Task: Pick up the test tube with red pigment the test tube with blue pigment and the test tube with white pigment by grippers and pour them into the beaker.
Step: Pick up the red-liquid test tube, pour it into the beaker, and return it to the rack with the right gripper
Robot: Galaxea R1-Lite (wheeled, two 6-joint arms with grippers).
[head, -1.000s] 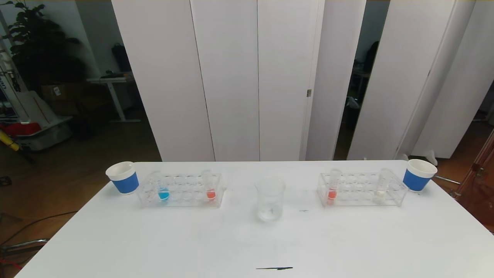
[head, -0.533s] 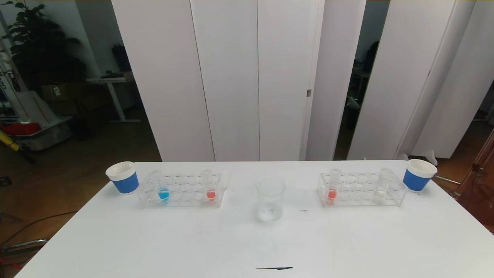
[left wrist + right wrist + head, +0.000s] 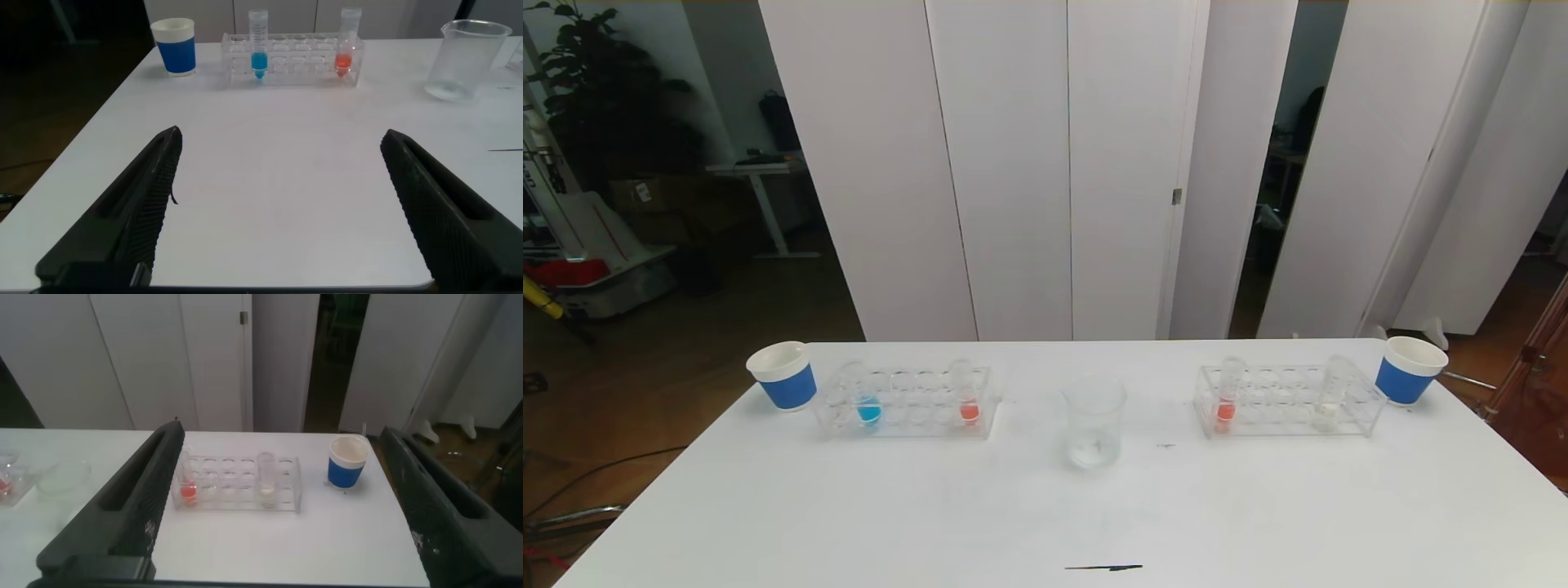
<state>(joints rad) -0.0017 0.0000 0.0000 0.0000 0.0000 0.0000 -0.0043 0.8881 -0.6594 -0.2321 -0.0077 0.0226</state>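
Observation:
The clear beaker (image 3: 1094, 420) stands mid-table between two clear racks. The test tube with blue pigment (image 3: 868, 411) and a test tube with red pigment (image 3: 969, 408) stand upright in the left rack (image 3: 907, 425). Another red tube (image 3: 1225, 408) and the test tube with white pigment (image 3: 1329, 408) stand in the right rack (image 3: 1289, 425). Neither arm shows in the head view. My left gripper (image 3: 282, 139) is open over bare table, well short of the blue tube (image 3: 259, 57). My right gripper (image 3: 280, 429) is open and empty, back from the white tube (image 3: 266, 478).
A white-and-blue paper cup (image 3: 783, 376) stands beyond the left rack's outer end, another (image 3: 1409, 370) beyond the right rack's. A short dark streak (image 3: 1103, 567) lies near the table's front edge. White folding panels rise behind the table.

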